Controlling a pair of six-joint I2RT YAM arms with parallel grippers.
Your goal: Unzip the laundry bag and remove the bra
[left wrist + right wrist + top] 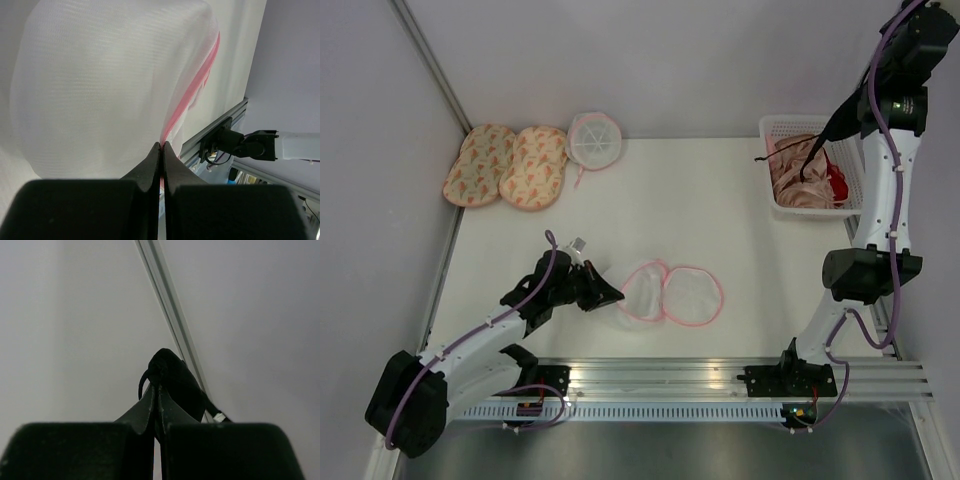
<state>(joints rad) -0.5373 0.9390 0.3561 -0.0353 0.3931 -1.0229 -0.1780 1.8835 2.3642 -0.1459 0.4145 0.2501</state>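
Observation:
The laundry bag (668, 295) lies opened into two round mesh halves with pink edging at the table's middle front. My left gripper (611, 297) is shut on its left edge; in the left wrist view the closed fingertips (161, 146) pinch the pink zip edging (199, 82) and the white mesh (110, 85) fills the view. My right gripper (834, 126) is raised high at the back right, shut on the black bra (814, 158), whose thin straps dangle over the basket. In the right wrist view the gripper (159, 388) clamps the bra's black fabric (175, 377).
A white basket (786, 127) at the back right holds beige-pink satin garments (798, 172) and a red one (836, 184). Two patterned pouches (508, 166) and a round pouch with white spoke ribs (593, 138) lie at the back left. A metal rail (720, 378) runs along the near edge.

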